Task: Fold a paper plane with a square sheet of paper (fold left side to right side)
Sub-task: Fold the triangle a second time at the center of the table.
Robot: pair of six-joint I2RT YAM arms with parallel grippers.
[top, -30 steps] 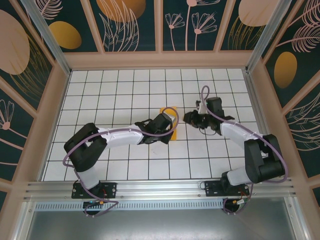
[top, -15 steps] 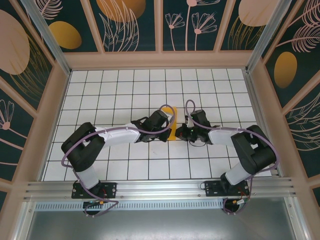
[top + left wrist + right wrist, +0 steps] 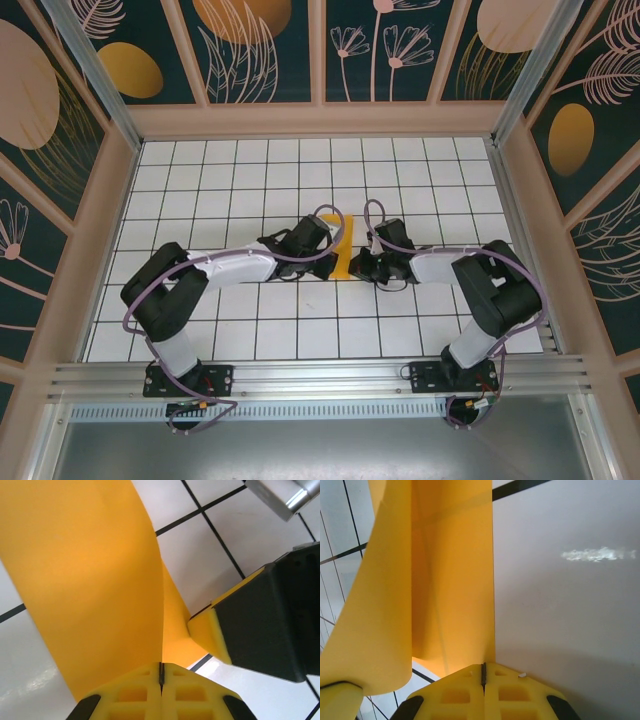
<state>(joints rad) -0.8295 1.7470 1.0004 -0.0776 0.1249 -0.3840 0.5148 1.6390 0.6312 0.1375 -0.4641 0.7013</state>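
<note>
The orange-yellow square sheet of paper (image 3: 343, 250) stands half folded at the table's middle, between both grippers. In the left wrist view its raised left flap (image 3: 90, 580) curves up and runs straight into the slit of my left gripper (image 3: 161, 668), which is shut on that edge. My left gripper (image 3: 330, 260) is at the sheet's left. My right gripper (image 3: 354, 268) is at its right and shut; its tips (image 3: 483, 670) rest on the near right edge of the flat layer (image 3: 452, 580). The right gripper's yellow pad (image 3: 212, 632) presses the lower layer.
The white gridded table (image 3: 250, 170) is ringed by a wooden rail (image 3: 320, 120) and patterned walls. The two arms meet near the middle, their purple cables (image 3: 345, 215) arching above the paper. Open tiles lie at the back and front.
The right arm swung left and down to the paper's right edge and its jaws closed. The left gripper carried the raised flap a little farther back and to the left.
</note>
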